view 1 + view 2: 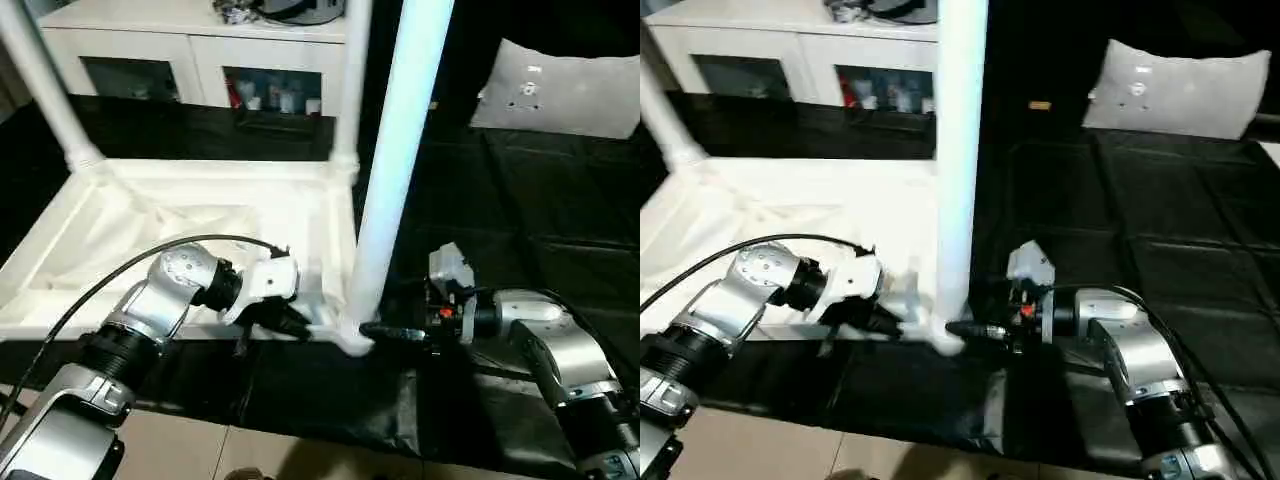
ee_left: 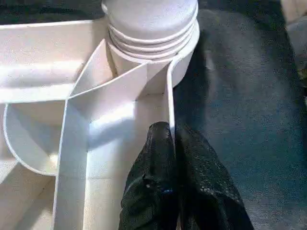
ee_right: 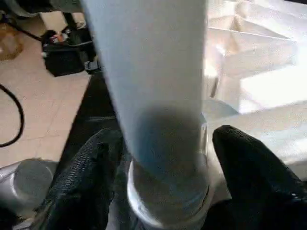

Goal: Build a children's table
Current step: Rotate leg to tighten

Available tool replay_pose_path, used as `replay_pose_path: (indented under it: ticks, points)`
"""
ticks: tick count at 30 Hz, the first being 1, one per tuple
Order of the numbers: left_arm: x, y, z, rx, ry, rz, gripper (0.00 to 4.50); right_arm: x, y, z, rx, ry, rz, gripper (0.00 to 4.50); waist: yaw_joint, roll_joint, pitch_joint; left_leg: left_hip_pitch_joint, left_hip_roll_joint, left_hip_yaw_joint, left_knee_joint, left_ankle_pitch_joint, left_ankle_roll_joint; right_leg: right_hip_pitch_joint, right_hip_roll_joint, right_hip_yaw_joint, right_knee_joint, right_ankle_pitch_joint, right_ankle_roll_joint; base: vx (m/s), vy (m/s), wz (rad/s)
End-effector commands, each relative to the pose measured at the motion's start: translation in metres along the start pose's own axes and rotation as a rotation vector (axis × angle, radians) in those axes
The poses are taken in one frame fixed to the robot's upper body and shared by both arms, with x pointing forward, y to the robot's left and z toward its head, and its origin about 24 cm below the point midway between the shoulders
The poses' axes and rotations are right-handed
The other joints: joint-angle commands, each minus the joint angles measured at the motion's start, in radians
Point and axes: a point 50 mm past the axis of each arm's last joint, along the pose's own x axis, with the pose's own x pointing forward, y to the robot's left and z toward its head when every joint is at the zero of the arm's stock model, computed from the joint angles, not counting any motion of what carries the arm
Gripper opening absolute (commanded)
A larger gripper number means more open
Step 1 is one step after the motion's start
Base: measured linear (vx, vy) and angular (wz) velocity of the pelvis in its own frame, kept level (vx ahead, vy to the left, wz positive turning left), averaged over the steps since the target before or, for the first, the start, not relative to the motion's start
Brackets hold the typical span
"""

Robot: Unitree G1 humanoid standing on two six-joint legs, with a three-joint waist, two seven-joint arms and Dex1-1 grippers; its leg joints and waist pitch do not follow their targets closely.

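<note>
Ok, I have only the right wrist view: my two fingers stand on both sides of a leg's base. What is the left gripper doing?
Observer: The left gripper is shut on the thin side wall of the table top, just beside that leg's socket.
Operator: And how many legs stand in the top?
Observer: I see three: your near leg, the far left leg and the far right leg. The left arm hides the fourth corner.
</note>
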Motion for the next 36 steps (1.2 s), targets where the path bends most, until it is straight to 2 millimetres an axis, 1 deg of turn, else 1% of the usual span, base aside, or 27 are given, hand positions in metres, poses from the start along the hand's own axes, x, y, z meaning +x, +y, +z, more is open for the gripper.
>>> replay_pose_path:
  ticks: [1,2,3,5,6,10,13,14,18,21,22,23,24,25,26,27,28,29,30,31,32,33,34,35,36]
  points:
    - [0.006,-0.003,0.005,0.046,0.016,-0.071,0.00,0.001,0.000,0.003,0.000,-0.003,0.033,2.93,0.000,-0.012,-0.065,-0.001,0.040,0.003,-0.070,-0.128,0.081,0.059,-0.065,0.057,-0.062,-0.323,-0.171,0.000,0.000,0.00]
    - [0.006,-0.003,0.005,0.048,0.017,-0.073,0.00,0.002,-0.001,0.003,0.001,-0.002,0.035,2.83,0.001,-0.014,-0.066,-0.001,0.040,0.003,-0.070,-0.128,0.080,0.059,-0.066,0.057,-0.062,-0.327,-0.168,0.000,0.000,0.00]
    - [0.006,-0.003,0.005,0.048,0.017,-0.074,0.00,0.002,-0.001,0.003,0.001,-0.002,0.035,2.61,0.003,-0.013,-0.066,-0.002,0.040,0.002,-0.070,-0.126,0.077,0.059,-0.066,0.056,-0.062,-0.328,-0.166,0.000,0.000,0.00]
    - [0.006,-0.003,0.005,0.051,0.019,-0.080,0.00,0.002,-0.001,0.003,0.012,-0.002,0.044,2.61,0.004,-0.013,-0.067,-0.001,0.040,0.002,-0.070,-0.123,0.075,0.059,-0.065,0.056,-0.061,-0.325,-0.164,0.000,0.000,0.00]
    - [0.006,-0.003,0.005,0.051,0.019,-0.081,0.00,0.003,-0.001,0.003,0.014,-0.002,0.046,2.37,0.005,-0.014,-0.067,-0.002,0.040,0.002,-0.070,-0.122,0.075,0.059,-0.065,0.056,-0.061,-0.320,-0.164,0.000,0.000,0.00]
    - [0.006,-0.004,0.005,0.052,0.019,-0.090,0.00,0.004,0.000,0.001,0.031,0.005,0.075,2.04,0.005,-0.014,-0.068,-0.003,0.040,0.002,-0.070,-0.113,0.076,0.060,-0.064,0.056,-0.058,-0.307,-0.168,0.000,0.000,0.00]
    - [0.006,-0.004,0.005,0.052,0.021,-0.094,0.00,0.005,0.001,0.001,0.042,0.011,0.089,1.96,0.005,-0.014,-0.069,-0.003,0.039,0.002,-0.068,-0.108,0.076,0.061,-0.065,0.056,-0.059,-0.305,-0.167,0.000,0.000,0.00]
    - [0.006,-0.004,0.004,0.051,0.022,-0.095,0.00,0.006,0.002,0.000,0.046,0.011,0.094,1.96,0.006,-0.011,-0.069,-0.003,0.039,0.002,-0.069,-0.107,0.075,0.060,-0.064,0.056,-0.058,-0.304,-0.168,0.000,0.000,0.00]
    - [0.007,-0.004,0.004,0.034,0.015,-0.082,0.00,0.008,0.005,-0.001,0.073,0.002,0.106,1.93,0.005,-0.013,-0.069,-0.003,0.038,0.002,-0.069,-0.110,0.074,0.061,-0.063,0.055,-0.059,-0.307,-0.165,0.000,0.000,0.00]
    - [0.009,0.001,0.005,-0.001,0.013,-0.015,0.00,0.014,0.010,-0.001,0.110,-0.025,0.088,1.92,0.006,-0.012,-0.068,-0.003,0.039,0.002,-0.069,-0.109,0.073,0.060,-0.063,0.056,-0.059,-0.308,-0.165,0.000,0.000,0.00]
    - [0.010,0.006,0.006,-0.030,0.017,0.036,0.00,0.020,0.012,-0.001,0.119,-0.046,0.063,1.92,0.005,-0.012,-0.066,-0.002,0.040,0.003,-0.070,-0.113,0.068,0.060,-0.063,0.056,-0.061,-0.321,-0.160,0.000,0.000,0.00]
    - [0.012,0.010,0.007,-0.050,0.009,0.077,0.00,0.025,0.012,-0.001,0.126,-0.056,0.030,1.92,0.009,-0.012,-0.066,-0.001,0.039,0.002,-0.070,-0.117,0.065,0.059,-0.065,0.055,-0.064,-0.335,-0.155,0.000,0.000,0.00]
    - [0.013,0.013,0.009,-0.069,0.002,0.109,0.00,0.029,0.012,-0.002,0.129,-0.062,0.001,1.91,0.006,-0.013,-0.065,-0.002,0.039,0.002,-0.071,-0.126,0.059,0.059,-0.065,0.056,-0.064,-0.346,-0.152,0.000,0.000,0.00]
    - [0.013,0.016,0.010,-0.085,-0.005,0.135,0.00,0.033,0.012,-0.002,0.129,-0.067,-0.024,1.91,0.004,-0.013,-0.061,0.002,0.034,0.001,-0.074,-0.160,0.040,0.056,-0.066,0.052,-0.077,-0.422,-0.128,0.000,0.000,0.00]
    - [0.015,0.019,0.012,-0.102,-0.016,0.168,0.00,0.038,0.011,-0.002,0.130,-0.070,-0.068,1.91,0.002,-0.014,-0.060,0.002,0.030,0.000,-0.075,-0.174,0.037,0.057,-0.064,0.050,-0.081,-0.456,-0.114,0.000,0.000,0.00]
    - [0.016,0.021,0.013,-0.110,-0.021,0.185,0.00,0.041,0.010,-0.002,0.131,-0.071,-0.091,1.91,-0.001,-0.012,-0.058,0.007,0.029,0.001,-0.074,-0.194,0.028,0.051,-0.064,0.049,-0.089,-0.503,-0.093,0.000,0.000,0.00]
    - [0.020,0.027,0.017,-0.149,-0.042,0.246,0.00,0.051,0.008,-0.002,0.151,-0.085,-0.173,1.91,-0.007,-0.013,-0.055,0.007,0.026,-0.001,-0.075,-0.213,0.021,0.052,-0.064,0.044,-0.096,-0.548,-0.073,0.000,0.000,0.00]
    - [0.023,0.031,0.021,-0.177,-0.058,0.292,0.00,0.059,0.005,-0.002,0.171,-0.098,-0.235,1.91,-0.017,-0.012,-0.050,0.009,0.021,-0.002,-0.075,-0.237,0.011,0.048,-0.062,0.038,-0.105,-0.600,-0.052,0.000,0.000,0.00]
    - [0.024,0.032,0.022,-0.185,-0.064,0.307,0.00,0.062,0.005,-0.001,0.180,-0.104,-0.254,1.91,-0.020,-0.012,-0.050,0.012,0.019,-0.004,-0.073,-0.254,0.007,0.046,-0.062,0.033,-0.111,-0.630,-0.039,0.000,0.000,0.00]
    - [0.033,0.039,0.029,-0.235,-0.094,0.384,0.00,0.076,0.001,0.002,0.222,-0.130,-0.352,1.91,-0.027,-0.012,-0.049,0.009,0.015,-0.008,-0.072,-0.272,0.003,0.050,-0.062,0.026,-0.119,-0.662,-0.012,0.000,0.000,0.00]
    - [0.033,0.039,0.029,-0.238,-0.095,0.389,0.00,0.076,0.001,0.002,0.224,-0.131,-0.357,1.91,-0.037,-0.011,-0.049,0.009,0.014,-0.011,-0.072,-0.288,0.000,0.049,-0.060,0.018,-0.124,-0.673,0.001,0.000,0.000,0.00]
    - [0.039,0.044,0.034,-0.275,-0.112,0.449,0.00,0.086,-0.002,0.005,0.256,-0.141,-0.434,1.91,-0.040,-0.009,-0.052,0.013,0.014,-0.012,-0.070,-0.292,-0.002,0.049,-0.063,0.016,-0.125,-0.666,0.002,0.000,0.000,0.00]
    - [0.045,0.049,0.039,-0.318,-0.125,0.512,0.00,0.096,-0.005,0.007,0.304,-0.149,-0.523,1.91,-0.054,-0.005,-0.053,0.012,0.015,-0.014,-0.071,-0.300,-0.003,0.048,-0.060,0.015,-0.126,-0.641,-0.007,0.000,0.000,0.00]
    - [0.046,0.049,0.040,-0.319,-0.126,0.517,0.00,0.097,-0.005,0.007,0.305,-0.148,-0.528,1.91,-0.060,-0.004,-0.053,0.012,0.017,-0.018,-0.074,-0.309,-0.004,0.050,-0.060,0.013,-0.124,-0.627,-0.013,0.000,0.000,0.00]
    - [0.047,0.052,0.043,-0.334,-0.135,0.562,0.00,0.101,-0.007,0.008,0.313,-0.144,-0.568,1.91,-0.070,-0.003,-0.055,0.009,0.019,-0.020,-0.077,-0.326,0.006,0.054,-0.058,0.011,-0.125,-0.597,-0.016,0.000,0.000,0.00]
